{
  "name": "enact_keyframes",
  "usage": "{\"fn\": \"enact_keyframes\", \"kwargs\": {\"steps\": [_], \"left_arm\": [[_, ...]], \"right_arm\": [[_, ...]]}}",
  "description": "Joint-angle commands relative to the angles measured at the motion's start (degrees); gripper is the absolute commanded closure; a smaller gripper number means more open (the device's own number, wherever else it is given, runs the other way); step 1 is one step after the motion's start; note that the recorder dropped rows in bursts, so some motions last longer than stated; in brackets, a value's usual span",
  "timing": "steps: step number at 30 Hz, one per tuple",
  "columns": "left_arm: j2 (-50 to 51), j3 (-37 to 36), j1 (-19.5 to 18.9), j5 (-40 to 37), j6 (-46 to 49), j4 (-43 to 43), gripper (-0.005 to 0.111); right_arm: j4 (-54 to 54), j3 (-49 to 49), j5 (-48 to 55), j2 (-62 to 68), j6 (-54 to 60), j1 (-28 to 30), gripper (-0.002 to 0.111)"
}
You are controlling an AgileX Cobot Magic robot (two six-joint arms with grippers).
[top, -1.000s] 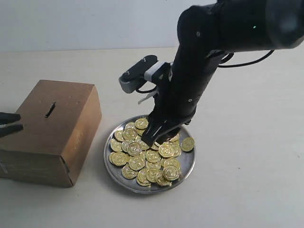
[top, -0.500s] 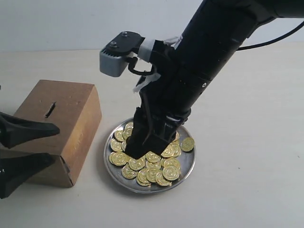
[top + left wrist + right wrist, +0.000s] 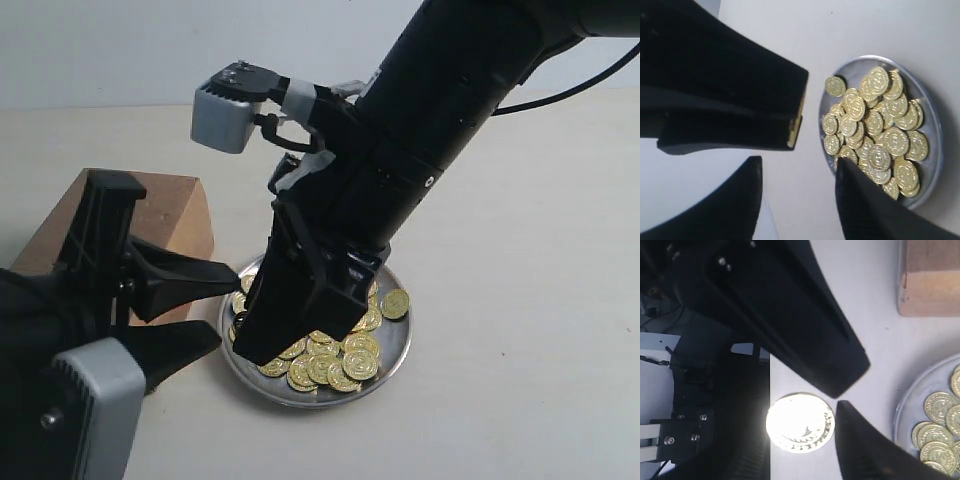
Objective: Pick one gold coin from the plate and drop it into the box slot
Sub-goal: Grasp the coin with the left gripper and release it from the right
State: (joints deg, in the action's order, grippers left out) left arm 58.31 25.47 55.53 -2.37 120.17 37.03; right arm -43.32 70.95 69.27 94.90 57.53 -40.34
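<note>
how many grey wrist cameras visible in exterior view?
2. Right-arm camera at the top, left of centre; left-arm camera in the bottom-left corner. None looks hidden.

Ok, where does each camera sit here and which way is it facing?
Exterior: high off the arms, looking down on the plate; both arms show, the left arm hiding much of the box.
Left wrist: on the left arm, facing the plate; its open left tool frames the right tool.
Right wrist: on the right arm, looking along its fingers at the gold coin they hold.
Shared: all three show the plate.
</note>
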Motion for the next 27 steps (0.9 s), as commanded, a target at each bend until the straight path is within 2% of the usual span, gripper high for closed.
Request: {"fn": "enact_keyframes", "kwargs": {"steps": [1,8,13,17,20,21,27], "left_arm": [[1.0,1.3,1.4,1.8,0.0,0.6,0.061],[1.0,1.3,4.6,1.1,0.0,0.6,0.061],[1.0,1.3,4.7,1.1,0.0,0.6,0.063],[1.0,1.3,4.7,1.1,0.0,0.6,0.082],[1.0,1.3,4.7,1.1,0.0,0.6,0.104],[1.0,1.3,4.7,1.0,0.0,0.4,0.107],[1.0,1.3,4.7,-0.1,0.0,-0.2,0.107]], "right_arm": [[-0.4,-0.1,0.7,-0.3,0.2,0.0,0.073],[-0.3,-0.1,0.7,-0.3,0.2,0.0,0.073],[-0.3,-0.1,0.3,-0.3,0.2,0.0,0.073],[-0.3,-0.1,0.2,-0.3,0.2,0.0,0.073],[-0.3,-0.1,0.2,-0.3,0.2,0.0,0.073],[-0.3,-0.1,0.2,-0.3,0.2,0.0,0.073],[-0.8,-0.1,-0.7,-0.3,0.2,0.0,0.072]]}}
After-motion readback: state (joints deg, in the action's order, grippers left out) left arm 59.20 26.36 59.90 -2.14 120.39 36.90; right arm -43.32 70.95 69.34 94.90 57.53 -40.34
